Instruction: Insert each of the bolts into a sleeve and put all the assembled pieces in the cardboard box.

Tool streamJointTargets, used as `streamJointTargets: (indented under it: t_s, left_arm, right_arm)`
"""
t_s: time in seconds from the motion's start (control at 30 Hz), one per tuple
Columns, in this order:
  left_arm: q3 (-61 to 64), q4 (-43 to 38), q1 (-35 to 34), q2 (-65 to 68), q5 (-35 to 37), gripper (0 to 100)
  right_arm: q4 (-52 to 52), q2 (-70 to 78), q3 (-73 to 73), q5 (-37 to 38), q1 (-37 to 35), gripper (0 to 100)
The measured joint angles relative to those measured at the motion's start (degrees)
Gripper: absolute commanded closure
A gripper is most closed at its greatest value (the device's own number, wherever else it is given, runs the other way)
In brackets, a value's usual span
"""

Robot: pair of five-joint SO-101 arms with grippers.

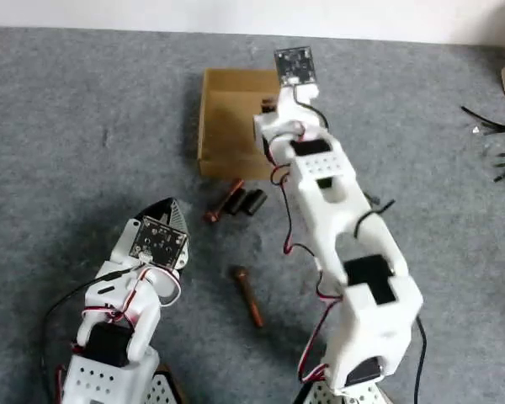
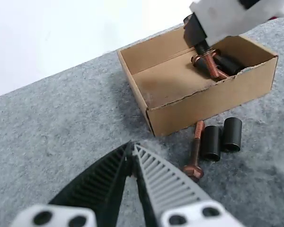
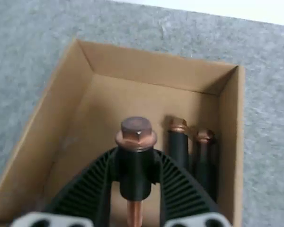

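Observation:
My right gripper (image 3: pixel 136 158) is shut on an assembled piece (image 3: pixel 136 133), a copper bolt through a black sleeve, held over the inside of the cardboard box (image 3: pixel 146 66). Two more assembled pieces (image 3: pixel 189 146) lie side by side along one wall of the box. On the carpet just in front of the box (image 1: pixel 204 126) lie a loose bolt (image 1: pixel 223 202) and two black sleeves (image 1: pixel 246 201). Another loose bolt (image 1: pixel 247 295) lies nearer the arms. My left gripper (image 2: pixel 132 150) is shut with nothing in it, low over the carpet, short of the bolt (image 2: pixel 195 152) and sleeves (image 2: pixel 221 138).
Grey carpet covers the table. Black cable ties and small parts (image 1: pixel 497 143) lie at the far right edge. The right arm (image 1: pixel 345 227) stretches across the middle toward the box, with red and black wires hanging beside it.

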Motion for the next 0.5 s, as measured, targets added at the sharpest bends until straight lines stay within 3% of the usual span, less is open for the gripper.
streamJointTargets:
  t_s: [0.33,0.5]
  left_arm:
    - [0.0,0.0,0.0,0.0,0.0,99]
    - [0.0,0.0,0.0,0.0,0.0,99]
  right_arm:
    - [0.0,6.0,-2.1,-2.5,0.0,97.8]
    - [0.0,6.0,-2.1,-2.5,0.0,76.2]
